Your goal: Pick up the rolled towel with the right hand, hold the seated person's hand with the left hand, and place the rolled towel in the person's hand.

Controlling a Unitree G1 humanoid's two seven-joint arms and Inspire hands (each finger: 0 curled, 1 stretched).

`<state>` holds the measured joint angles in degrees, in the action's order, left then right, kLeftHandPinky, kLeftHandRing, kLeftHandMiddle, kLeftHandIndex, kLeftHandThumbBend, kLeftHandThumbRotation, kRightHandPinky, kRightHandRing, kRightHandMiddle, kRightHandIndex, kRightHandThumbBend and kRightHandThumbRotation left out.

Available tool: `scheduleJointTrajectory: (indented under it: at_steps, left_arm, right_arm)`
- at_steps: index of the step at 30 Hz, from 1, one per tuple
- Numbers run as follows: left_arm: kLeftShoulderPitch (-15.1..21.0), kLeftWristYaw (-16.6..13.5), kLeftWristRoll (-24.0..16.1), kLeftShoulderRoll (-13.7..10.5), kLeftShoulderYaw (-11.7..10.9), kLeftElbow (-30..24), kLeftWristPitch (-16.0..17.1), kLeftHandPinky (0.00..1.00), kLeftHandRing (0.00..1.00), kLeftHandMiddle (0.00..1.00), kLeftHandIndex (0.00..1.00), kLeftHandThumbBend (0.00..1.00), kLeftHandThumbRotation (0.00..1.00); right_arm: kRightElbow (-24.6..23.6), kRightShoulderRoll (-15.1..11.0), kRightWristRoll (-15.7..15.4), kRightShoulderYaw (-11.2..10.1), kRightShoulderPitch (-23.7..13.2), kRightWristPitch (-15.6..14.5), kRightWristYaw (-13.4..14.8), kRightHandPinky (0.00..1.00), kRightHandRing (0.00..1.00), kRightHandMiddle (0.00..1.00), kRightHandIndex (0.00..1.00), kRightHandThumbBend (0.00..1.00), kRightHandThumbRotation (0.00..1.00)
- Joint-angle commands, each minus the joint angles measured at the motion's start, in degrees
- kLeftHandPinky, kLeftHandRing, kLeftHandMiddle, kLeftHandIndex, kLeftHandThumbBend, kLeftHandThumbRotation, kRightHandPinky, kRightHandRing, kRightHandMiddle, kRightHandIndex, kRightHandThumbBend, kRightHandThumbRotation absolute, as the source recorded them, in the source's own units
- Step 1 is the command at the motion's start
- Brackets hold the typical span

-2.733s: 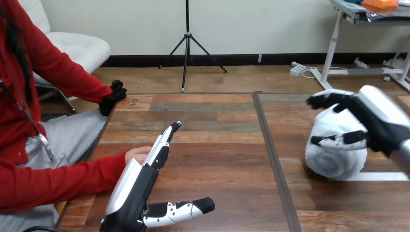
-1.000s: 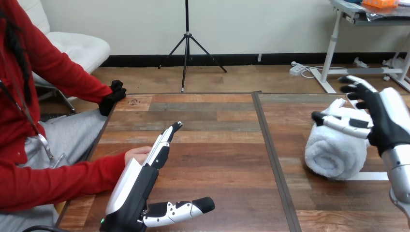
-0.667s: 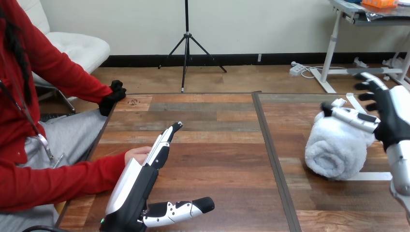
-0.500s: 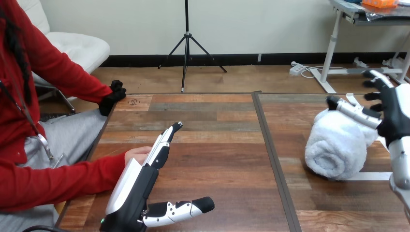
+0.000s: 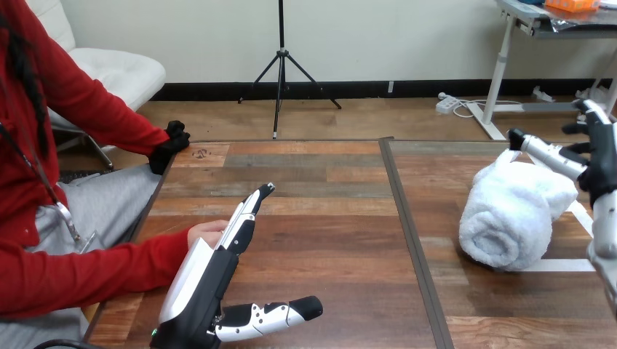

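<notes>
Lying on the table at the right is the rolled towel, and nothing holds it. The right hand hangs just beside its top, fingers spread open. The left hand is flat and open beside the person's hand. The pick-up step is not done. Next, I think, the right hand must wrap round the towel.
</notes>
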<state>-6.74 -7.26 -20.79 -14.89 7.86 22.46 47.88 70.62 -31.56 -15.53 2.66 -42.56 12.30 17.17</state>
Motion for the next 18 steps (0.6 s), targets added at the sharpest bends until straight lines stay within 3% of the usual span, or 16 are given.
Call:
scheduleJointTrajectory:
  at_steps: [1, 2, 6, 9, 15, 18]
  left_arm:
    - [3.2, -0.29, 0.52, 0.29, -0.52, -0.36, 1.14, 0.96, 1.0, 0.99, 0.98, 1.0, 0.6]
    - [3.23, -0.36, 0.45, 0.32, -0.51, -0.32, 1.18, 0.96, 1.0, 0.99, 0.98, 1.0, 0.59]
    - [3.29, -0.82, -0.36, 0.46, -0.46, -0.57, 0.93, 0.96, 1.0, 0.98, 0.97, 1.0, 0.59]
    - [3.33, -1.08, -0.75, 0.53, -0.43, -0.59, 0.92, 0.96, 0.99, 0.98, 0.97, 1.0, 0.6]
    - [3.34, -0.94, -0.66, 0.69, -0.28, -0.61, 0.85, 0.95, 0.99, 0.97, 0.97, 1.0, 0.61]
    - [3.3, -0.91, -0.64, 0.79, -0.21, -0.66, 0.78, 0.95, 0.99, 0.97, 0.98, 1.0, 0.61]
  right_arm:
    - [0.87, 1.65, 1.63, -1.48, -8.31, -3.96, -2.09, 0.42, 0.59, 0.67, 0.95, 1.0, 0.64]
    - [0.98, 1.72, 1.82, -1.61, -8.64, -4.69, -2.68, 0.34, 0.48, 0.56, 0.96, 1.0, 0.64]
    - [1.79, 2.05, 2.07, -1.55, -10.61, -8.95, -5.9, 0.25, 0.35, 0.45, 0.97, 1.0, 0.64]
    - [2.22, 2.07, 1.36, -0.61, -11.72, -11.29, -7.49, 0.27, 0.41, 0.52, 0.97, 1.0, 0.68]
    - [2.97, 2.72, 0.8, 0.09, -13.95, -15.66, -10.21, 0.24, 0.37, 0.48, 0.94, 1.0, 0.72]
    - [3.26, 3.29, 0.63, 0.26, -14.8, -17.31, -10.69, 0.19, 0.3, 0.41, 0.75, 1.0, 0.72]
